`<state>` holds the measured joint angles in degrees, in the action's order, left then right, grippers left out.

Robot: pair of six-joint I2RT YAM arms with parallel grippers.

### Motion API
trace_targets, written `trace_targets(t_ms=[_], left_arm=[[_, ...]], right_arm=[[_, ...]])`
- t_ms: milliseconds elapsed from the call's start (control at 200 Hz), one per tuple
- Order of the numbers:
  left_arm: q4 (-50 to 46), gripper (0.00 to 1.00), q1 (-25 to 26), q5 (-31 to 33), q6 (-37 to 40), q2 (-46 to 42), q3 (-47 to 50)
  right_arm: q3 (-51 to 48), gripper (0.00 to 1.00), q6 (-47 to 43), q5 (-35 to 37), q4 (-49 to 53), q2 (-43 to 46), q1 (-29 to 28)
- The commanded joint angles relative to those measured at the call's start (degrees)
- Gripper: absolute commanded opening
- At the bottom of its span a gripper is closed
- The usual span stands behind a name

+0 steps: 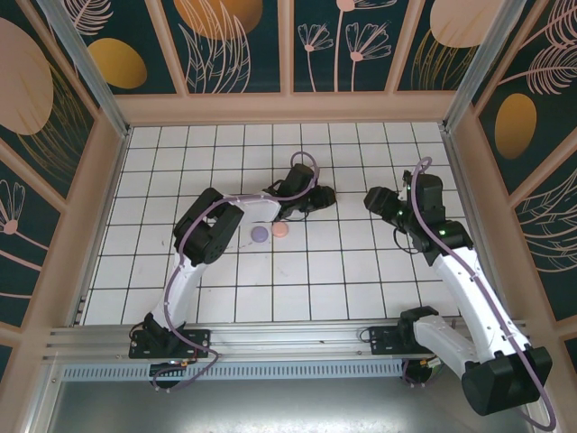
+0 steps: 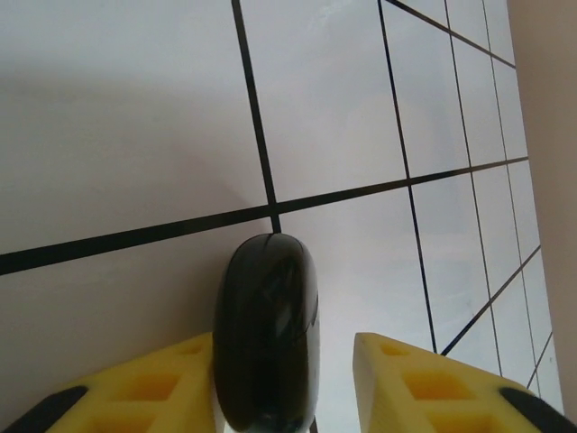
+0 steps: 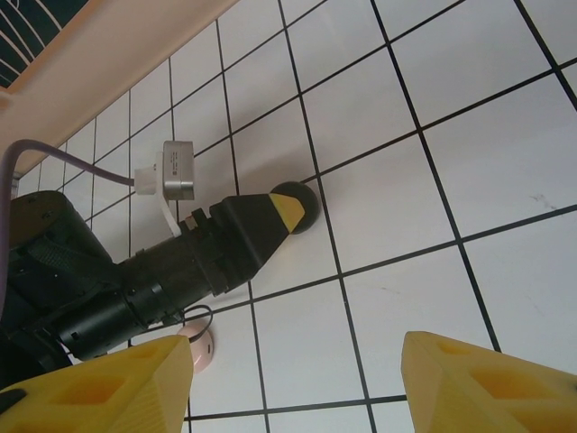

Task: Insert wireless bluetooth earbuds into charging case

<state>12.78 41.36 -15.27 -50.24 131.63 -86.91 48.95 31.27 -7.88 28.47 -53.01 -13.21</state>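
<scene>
A white worktop (image 1: 361,271) ruled with black grid lines sits inside peach-framed walls (image 1: 234,45) of dark teal panels bearing gold ovals and pale leaf outlines.

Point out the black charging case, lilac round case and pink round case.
black charging case (image 2: 266,329): left wrist view, glossy upper face.
lilac round case (image 1: 259,234): top external view, lid centre.
pink round case (image 1: 280,229): top external view, lid centre.

No readable txt, labels, brand names or nos. anywhere from where I stand: black case (image 2: 266,334) plain, tiled table (image 1: 361,271) plain, wall panels (image 1: 234,45) just leaf & flower prints.
</scene>
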Motion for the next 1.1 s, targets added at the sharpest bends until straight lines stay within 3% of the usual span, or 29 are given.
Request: trace_targets(t_ms=[0,566,1096], left_arm=[[-6.7,0.46,-0.4,4.5,2.3,-1.3,-1.1],[-9.0,0.5,-0.4,13.4,13.7,-14.7,-2.1],[-1.8,0.56,-0.4,20.5,23.9,-36.3,17.0]], right_arm=[[0.6,0.63,-1.7,-2.3,0.8,0.6,0.8],[1.9,0.65,-2.8,-4.2,4.5,-1.5,1.9],[-2.3,0.66,-3.8,-5.1,1.5,0.8,-0.4]])
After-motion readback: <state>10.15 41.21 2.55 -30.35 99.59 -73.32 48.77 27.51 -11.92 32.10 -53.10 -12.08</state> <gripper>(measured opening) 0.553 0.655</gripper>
